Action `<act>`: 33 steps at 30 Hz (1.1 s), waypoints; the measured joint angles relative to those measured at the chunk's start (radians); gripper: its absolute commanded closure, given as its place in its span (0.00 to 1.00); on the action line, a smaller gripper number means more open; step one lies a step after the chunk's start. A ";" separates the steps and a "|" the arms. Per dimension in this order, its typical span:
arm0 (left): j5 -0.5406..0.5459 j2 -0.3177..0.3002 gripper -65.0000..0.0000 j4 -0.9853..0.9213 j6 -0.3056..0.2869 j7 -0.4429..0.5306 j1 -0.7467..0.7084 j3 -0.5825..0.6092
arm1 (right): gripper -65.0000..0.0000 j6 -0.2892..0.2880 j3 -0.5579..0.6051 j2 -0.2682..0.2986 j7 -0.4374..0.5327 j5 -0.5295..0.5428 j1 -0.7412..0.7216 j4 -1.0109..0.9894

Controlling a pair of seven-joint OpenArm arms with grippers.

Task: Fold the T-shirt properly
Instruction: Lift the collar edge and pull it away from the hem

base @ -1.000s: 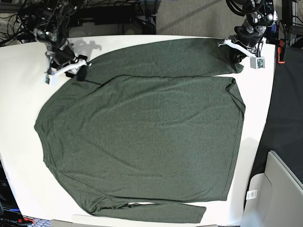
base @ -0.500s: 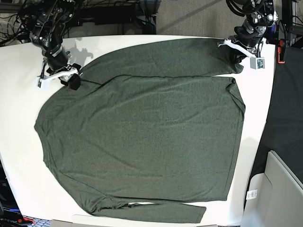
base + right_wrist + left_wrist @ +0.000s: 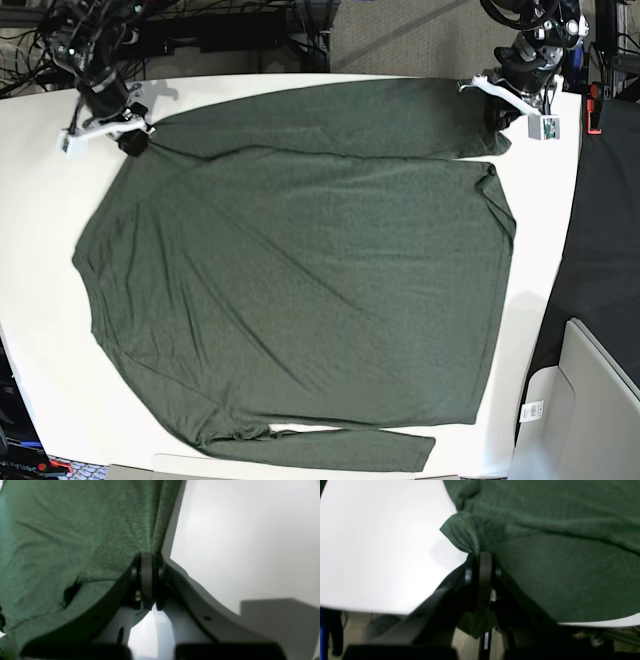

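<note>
**Right end effector closed on the shirt edge and drew it outward**

A second earlier the right end effector [image 3: 128, 138] sat with jaws apart on the T-shirt [image 3: 300, 270], near the shoulder. By this moment it had shifted away from the garment's middle, its jaws had come together on a pinch of the fabric edge, and the cloth ahead of it ran taut in long pleats in the right wrist view [image 3: 147, 562]. The upper sleeve had been pulled straighter along the far side. The left end effector [image 3: 500, 105] stayed clamped on the opposite corner, a small peak of cloth rising just past its tips [image 3: 480, 562]; exactly how much cloth it held was hard to judge, the view being soft. With both top corners held, the shirt looked ready for a first fold, probably not yet begun.

The shirt lay flat and spread over most of the white bench [image 3: 40, 200], bare surface outboard of each end effector. Beyond the bench were tangled cables [image 3: 200, 30], grey carpet [image 3: 400, 40] and a pale bin [image 3: 590, 400].
</note>
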State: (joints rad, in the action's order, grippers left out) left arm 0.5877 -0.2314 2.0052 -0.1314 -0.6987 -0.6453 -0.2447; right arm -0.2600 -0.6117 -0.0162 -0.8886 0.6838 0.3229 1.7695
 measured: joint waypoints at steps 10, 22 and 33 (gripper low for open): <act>0.001 -0.022 1.00 0.029 -0.003 0.075 -0.117 0.001 | 1.00 -0.160 -0.056 0.071 -0.019 0.121 0.145 0.024; 0.001 -0.048 1.00 0.036 -0.001 0.135 -0.063 0.000 | 1.00 -0.163 -0.076 0.096 -0.025 0.196 0.101 0.024; 0.001 -0.047 1.00 0.040 -0.002 0.036 0.196 0.008 | 1.00 -0.160 -0.079 0.095 -0.029 0.112 -0.073 0.024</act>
State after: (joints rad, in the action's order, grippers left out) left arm 0.5888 -0.2783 2.0457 -0.1329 -0.6628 -0.4492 -0.2363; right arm -0.4202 -0.6910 0.0792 -0.9180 0.7956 0.2501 1.7939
